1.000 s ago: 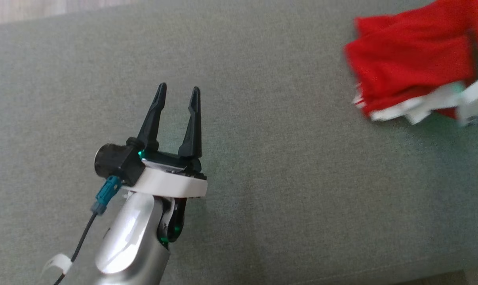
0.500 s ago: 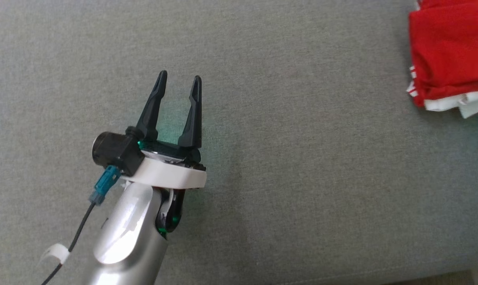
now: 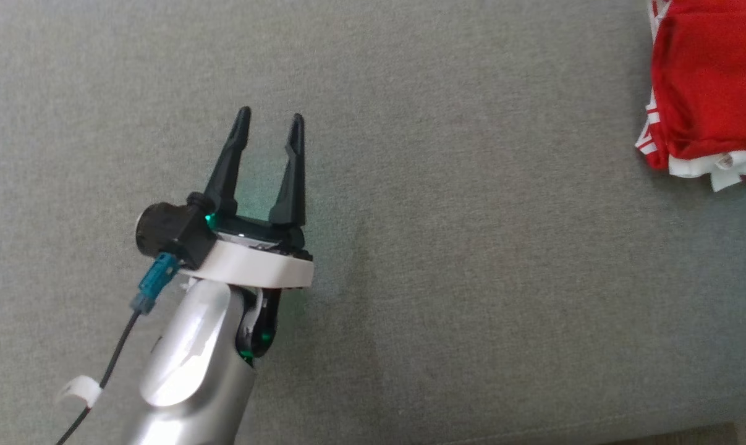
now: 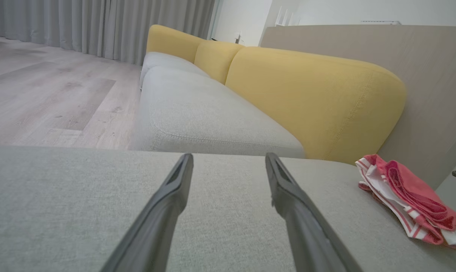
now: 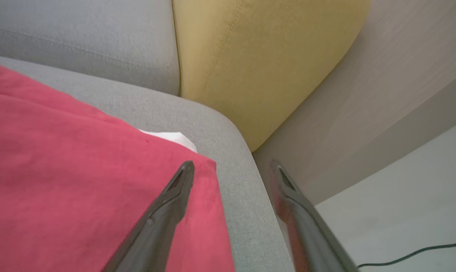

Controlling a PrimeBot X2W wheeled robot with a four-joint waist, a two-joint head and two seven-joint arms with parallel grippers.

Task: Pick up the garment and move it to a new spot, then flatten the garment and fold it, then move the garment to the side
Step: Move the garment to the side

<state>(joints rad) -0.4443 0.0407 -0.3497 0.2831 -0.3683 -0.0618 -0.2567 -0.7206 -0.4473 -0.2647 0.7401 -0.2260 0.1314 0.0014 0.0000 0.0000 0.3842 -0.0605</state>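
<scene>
You see the garment [image 3: 706, 93] as soft red cloth, matt, with smooth white trim at its edge. The seat cushion [image 3: 471, 278] is grey woven fabric, fine-grained and matt. The backrest [image 4: 307, 98] is yellow fabric of like weave, with a stitched seam. On the left gripper [image 3: 269, 117], the fingers [image 3: 224, 173] are matt black plastic, the collar [image 3: 249, 272] smooth white plastic, the forearm [image 3: 187, 371] glossy silver metal. The right gripper [image 5: 231, 164] has dark fingers [image 5: 159, 219] with a faint sheen. The floor [image 4: 42, 98] is pale, matt wood grain.
</scene>
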